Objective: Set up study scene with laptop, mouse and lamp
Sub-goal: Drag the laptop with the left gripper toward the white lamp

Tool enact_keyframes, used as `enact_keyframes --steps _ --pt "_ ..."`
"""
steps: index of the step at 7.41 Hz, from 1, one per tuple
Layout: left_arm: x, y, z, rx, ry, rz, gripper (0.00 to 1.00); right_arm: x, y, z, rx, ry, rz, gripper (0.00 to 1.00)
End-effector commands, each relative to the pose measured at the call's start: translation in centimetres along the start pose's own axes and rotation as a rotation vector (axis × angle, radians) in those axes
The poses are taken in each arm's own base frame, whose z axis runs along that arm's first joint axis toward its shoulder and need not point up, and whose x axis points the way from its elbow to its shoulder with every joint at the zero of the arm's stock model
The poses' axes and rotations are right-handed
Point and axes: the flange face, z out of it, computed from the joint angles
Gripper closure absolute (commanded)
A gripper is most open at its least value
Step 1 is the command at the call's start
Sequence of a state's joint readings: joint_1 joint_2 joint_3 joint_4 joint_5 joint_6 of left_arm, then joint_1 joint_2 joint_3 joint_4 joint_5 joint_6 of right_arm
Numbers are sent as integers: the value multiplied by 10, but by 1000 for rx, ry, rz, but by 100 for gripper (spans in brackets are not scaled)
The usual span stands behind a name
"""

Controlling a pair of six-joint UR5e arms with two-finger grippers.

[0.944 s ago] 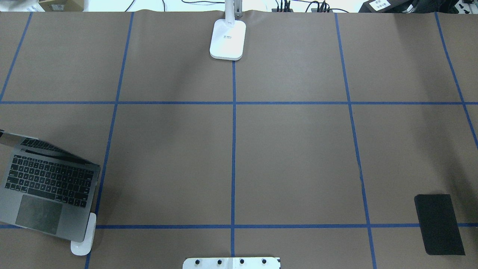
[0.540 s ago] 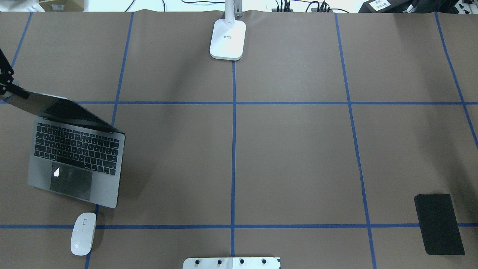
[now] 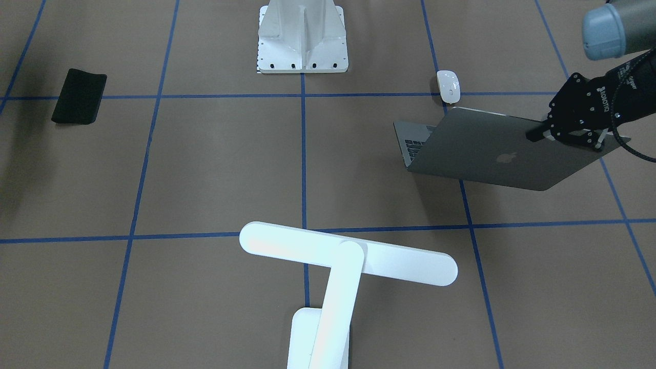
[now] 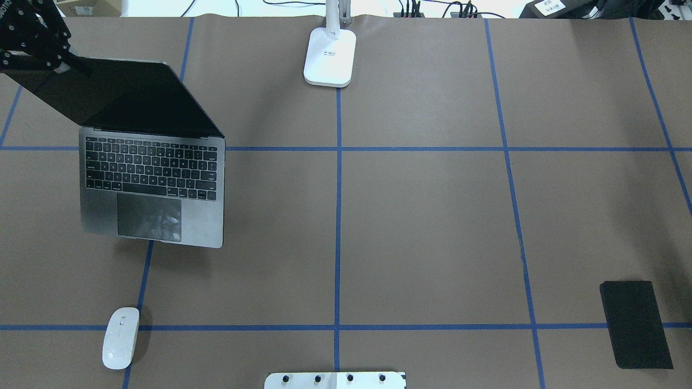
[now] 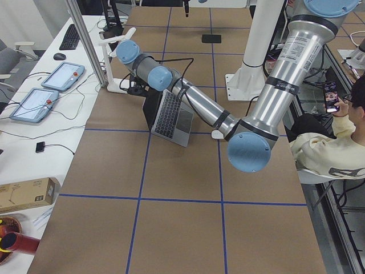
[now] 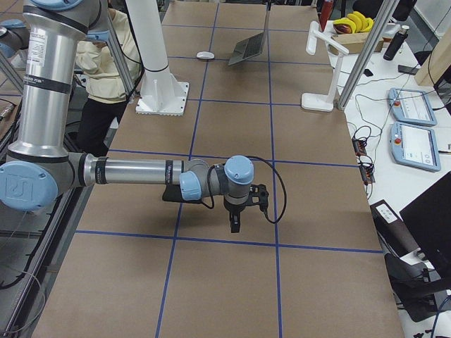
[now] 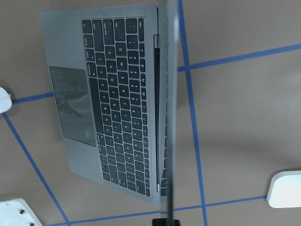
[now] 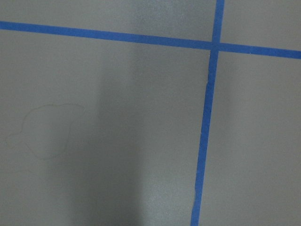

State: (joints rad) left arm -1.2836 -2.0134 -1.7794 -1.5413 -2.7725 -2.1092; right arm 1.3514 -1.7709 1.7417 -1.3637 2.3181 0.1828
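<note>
The left gripper [image 3: 540,134], jaws clamped on one lid corner of the thin space-grey metal laptop [image 3: 492,151], risked off-centre slippage; the right gripper [image 6: 236,225] was wide open.

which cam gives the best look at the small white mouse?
Overhead exterior: the small glossy white oval mouse lies whole and unobstructed. Front-facing shows it smaller; left wrist catches only an edge; exterior right shows a speck.

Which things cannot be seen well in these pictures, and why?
Lamp: overhead view's top edge cuts off its head.
Laptop: front-facing view, its lid hides most of the keyboard.
Mouse: left wrist view's edge cuts it.
</note>
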Motion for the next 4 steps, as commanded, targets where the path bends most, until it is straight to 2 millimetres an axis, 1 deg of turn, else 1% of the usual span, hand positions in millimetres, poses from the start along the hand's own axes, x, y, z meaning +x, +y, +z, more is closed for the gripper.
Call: enact_keyframes --steps 1,2,3,4 --pt "19 59 12 32 29 -11 100 1 3 0 -2 4 -6 0" --pt "22 85 27 53 54 12 100 2 4 1 -5 6 -4 0" --pt "25 107 47 71 101 32 100 5 9 3 -11 8 -1 0" --pt "36 127 69 78 158 42 100 7 14 3 -12 9 -15 0"
